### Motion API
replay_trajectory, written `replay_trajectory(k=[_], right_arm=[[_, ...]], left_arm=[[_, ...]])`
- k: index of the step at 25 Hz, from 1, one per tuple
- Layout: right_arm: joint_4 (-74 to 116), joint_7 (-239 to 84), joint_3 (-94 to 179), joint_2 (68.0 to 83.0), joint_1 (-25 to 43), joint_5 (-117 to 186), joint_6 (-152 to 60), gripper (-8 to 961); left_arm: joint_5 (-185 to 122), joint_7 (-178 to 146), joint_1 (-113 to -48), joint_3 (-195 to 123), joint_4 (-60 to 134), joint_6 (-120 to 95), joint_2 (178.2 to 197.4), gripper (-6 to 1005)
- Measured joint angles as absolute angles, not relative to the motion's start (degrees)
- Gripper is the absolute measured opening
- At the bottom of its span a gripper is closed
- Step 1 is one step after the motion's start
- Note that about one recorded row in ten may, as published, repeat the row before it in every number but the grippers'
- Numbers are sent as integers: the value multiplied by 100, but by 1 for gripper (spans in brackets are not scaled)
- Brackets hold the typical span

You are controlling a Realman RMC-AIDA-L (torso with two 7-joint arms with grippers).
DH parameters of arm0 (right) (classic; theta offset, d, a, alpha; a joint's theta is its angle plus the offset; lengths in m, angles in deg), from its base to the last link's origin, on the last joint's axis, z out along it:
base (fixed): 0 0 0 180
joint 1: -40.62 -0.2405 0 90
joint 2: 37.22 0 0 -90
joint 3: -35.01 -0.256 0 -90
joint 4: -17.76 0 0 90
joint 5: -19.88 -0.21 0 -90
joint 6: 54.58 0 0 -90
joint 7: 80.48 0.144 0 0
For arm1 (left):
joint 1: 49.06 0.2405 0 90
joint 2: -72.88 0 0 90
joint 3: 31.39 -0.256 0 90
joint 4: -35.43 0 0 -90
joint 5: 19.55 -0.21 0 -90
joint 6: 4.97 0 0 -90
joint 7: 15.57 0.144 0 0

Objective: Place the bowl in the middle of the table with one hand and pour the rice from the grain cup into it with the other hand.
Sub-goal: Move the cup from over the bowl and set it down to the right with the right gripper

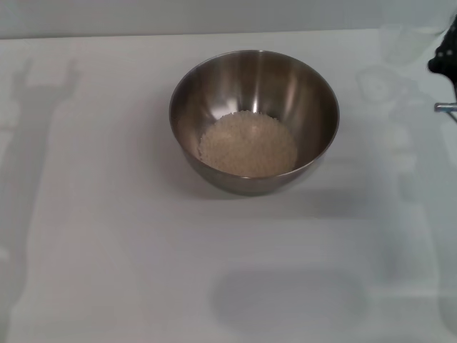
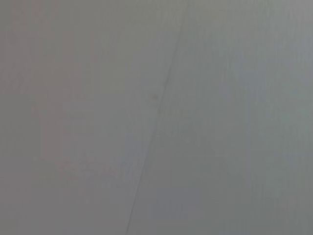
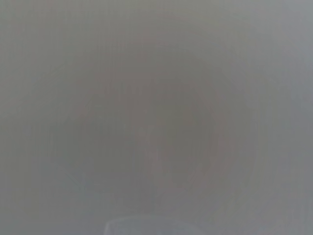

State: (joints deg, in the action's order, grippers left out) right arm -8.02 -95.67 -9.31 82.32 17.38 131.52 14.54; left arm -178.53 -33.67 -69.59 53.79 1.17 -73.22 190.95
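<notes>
The rice (image 1: 248, 143) is held in the bowl (image 1: 300, 93); the right tool (image 1: 444, 61) should be withdrawn gently, its jaws shut.

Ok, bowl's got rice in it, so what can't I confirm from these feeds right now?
- Right gripper: head view's right edge cuts it off, so not all of it can be checked, though it is shut.
- Left gripper: in no view.
- Small clear plastic grain cup: faint at the far right of the white table; whether any grains remain is unclear.
- Wrist views: blurred grey, nothing identifiable.
- Off-white rice depth in the shiny steel bowl: only the top shows.
</notes>
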Motion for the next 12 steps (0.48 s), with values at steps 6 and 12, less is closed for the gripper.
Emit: replay_trajectory(k=[6,12], right_arm=[[-874,-9416,-946,8243,1651,13150,662,11],[-855,-9270,-1025,8239,1568,13149,86,13]], left_arm=[[-17916,-3487,-6940,5380,115,-7344,19091,870],[-17938,-3522,-6914,5377,115,-7353,19092,870]])
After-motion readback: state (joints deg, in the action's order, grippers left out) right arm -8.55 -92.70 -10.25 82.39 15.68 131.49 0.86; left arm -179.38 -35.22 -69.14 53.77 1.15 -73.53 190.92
